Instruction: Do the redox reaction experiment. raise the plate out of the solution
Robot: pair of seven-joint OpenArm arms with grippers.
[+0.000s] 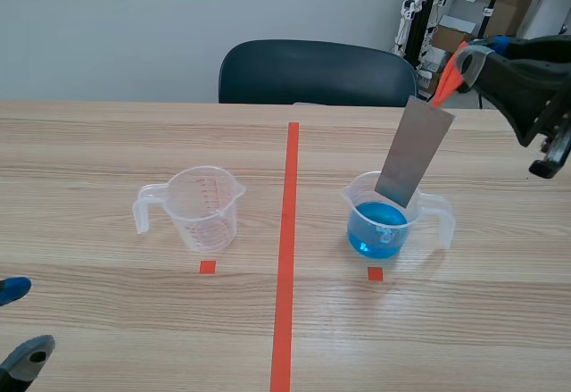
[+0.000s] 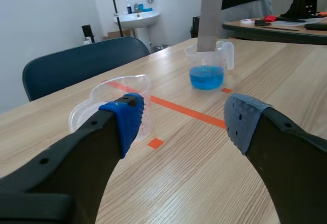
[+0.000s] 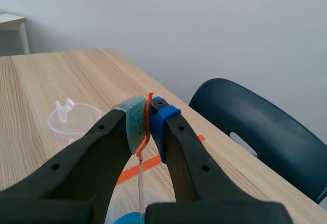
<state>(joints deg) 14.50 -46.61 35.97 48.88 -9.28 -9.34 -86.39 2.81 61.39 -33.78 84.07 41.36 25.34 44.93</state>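
Right end effector: the right end effector [image 1: 462, 63] was pressed together on an orange tab [image 1: 447, 86] fixed to the top of the plate [image 1: 415, 153]. In the right wrist view I saw the tab pinched flat between the two pads.

Left end effector: the left end effector [image 2: 185, 122] was about half open with nothing in it, low over the near left of the table [image 1: 134, 321].

Plate position: it hung from the tab, tilted, with its top leaning toward the right arm. Its lower end sat inside the mouth of the beaker [image 1: 428, 209] on the right of the red tape line.

Progress: I judged the lift to be under way but not finished. Most of the plate stood above the rim. I could not tell whether its bottom edge touched the blue solution [image 1: 376, 231] or hung just over it.

What was left: as I read it, the lower edge had to come up clear of the rim.

Plate look: a thin, flat, rectangular sheet of dull grey metal. I could make out no coating or colour change on the exposed face.

Other beaker: an empty beaker [image 1: 203, 206] stood well apart, left of the tape line.
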